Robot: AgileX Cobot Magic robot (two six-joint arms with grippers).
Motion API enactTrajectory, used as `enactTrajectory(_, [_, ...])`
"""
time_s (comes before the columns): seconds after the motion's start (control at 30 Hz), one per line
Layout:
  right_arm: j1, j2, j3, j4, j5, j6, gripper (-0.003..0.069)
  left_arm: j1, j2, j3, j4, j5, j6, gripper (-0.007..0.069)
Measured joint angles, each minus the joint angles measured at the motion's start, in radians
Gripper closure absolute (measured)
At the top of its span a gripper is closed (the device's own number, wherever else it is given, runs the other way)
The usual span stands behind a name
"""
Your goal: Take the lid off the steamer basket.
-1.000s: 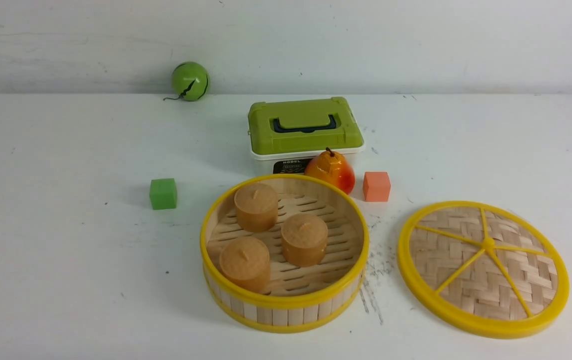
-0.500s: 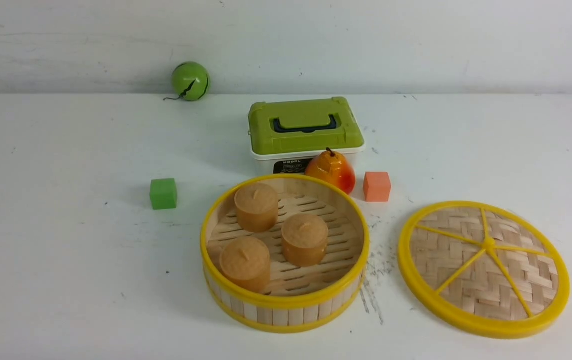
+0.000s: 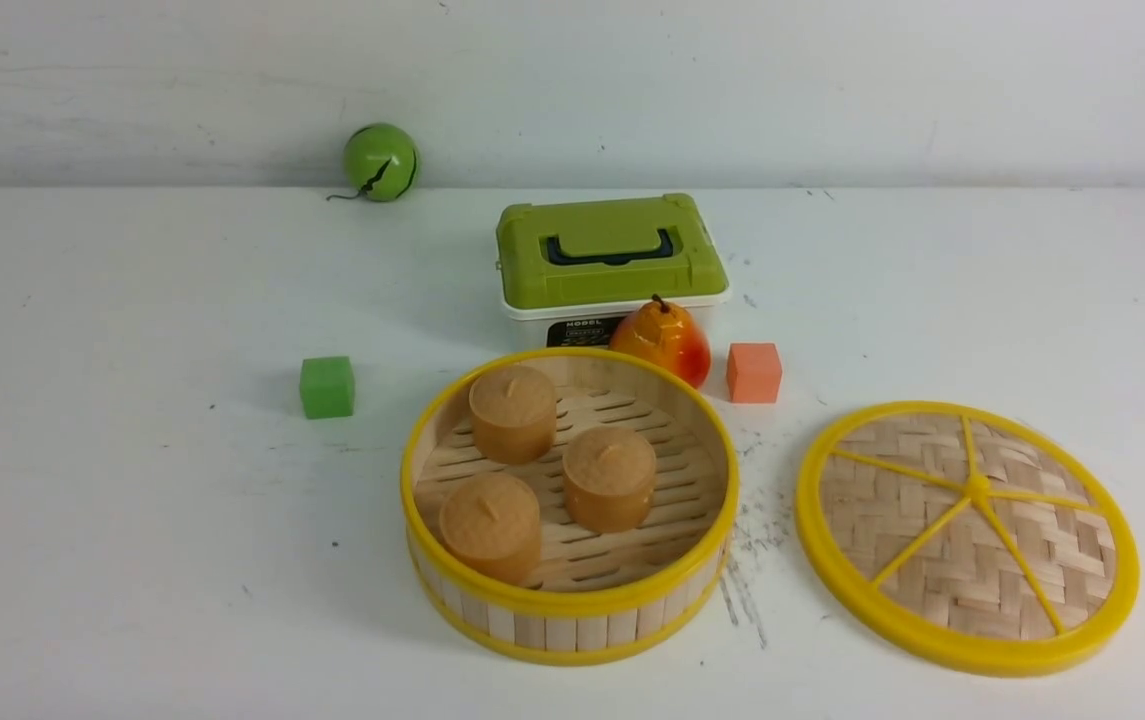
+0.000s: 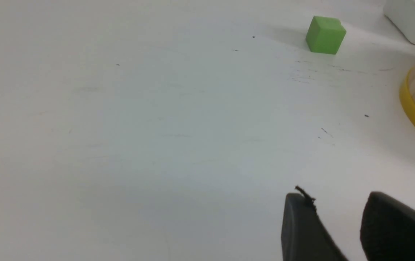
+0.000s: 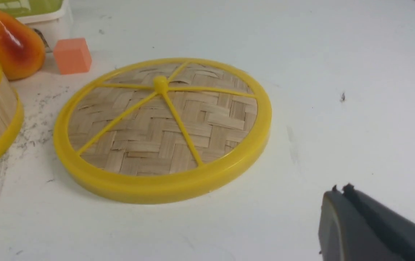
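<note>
The lid is lying flat on the white counter, to the right of the steamer basket and apart from it, with a strip of scuffed counter showing between the two. Its yellow spokes are facing up. The steamer basket is standing open near the middle of the counter, and three brown cakes are sitting upright on its slatted floor. Just behind the basket a pear is resting against the front of a green-and-white box, and an orange cube is lying just beside the pear on its right. A green cube is sitting to the left of the basket, and a green ball is lying far back by the wall. No arm is showing in the front view. In the left wrist view the left fingers are standing apart, with bare counter showing in the gap, and they are holding nothing. In the right wrist view the right fingers are appearing as one dark mass with only a thin seam and no gap; they are pressing together on nothing and are hovering beside the lid without touching it.
</note>
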Motion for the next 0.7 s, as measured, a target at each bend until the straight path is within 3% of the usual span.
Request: enactTrajectory(0.7, [0.040, 0.000, -0.007, 0.059, 0.034, -0.074, 0.0682, 0.000, 0.000, 0.000, 0.000, 0.000, 0.000, 0.0385])
